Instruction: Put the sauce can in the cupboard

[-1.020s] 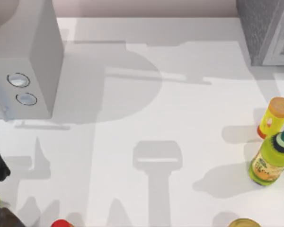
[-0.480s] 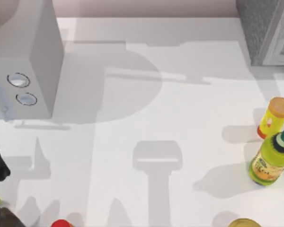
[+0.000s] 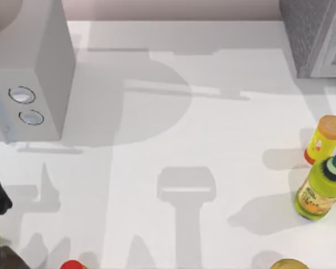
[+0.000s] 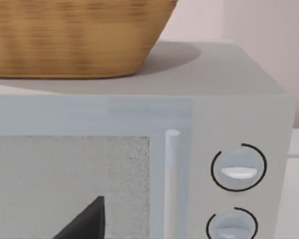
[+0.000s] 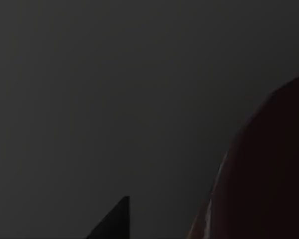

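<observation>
Two neighbours: orange-capped bottle [image 3: 325, 139], green-capped bottle [image 3: 320, 188] near sauce can [image 3: 289, 264]; may topple.
Left end effector [image 4: 87, 223]: grip cannot tell; right likewise.

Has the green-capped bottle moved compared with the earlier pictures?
No. The green-capped bottle stands in the same spot beside the orange-capped bottle, near the table's right side.

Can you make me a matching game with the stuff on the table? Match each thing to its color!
Things:
1. slim bottle
2. fat bottle
3. cupboard
4. basket

Colors:
A. speckled grey
B. green cap
C. woven tan
D. orange cap

Pairs: 1-D, 2-B, 3-A, 4-C
</observation>
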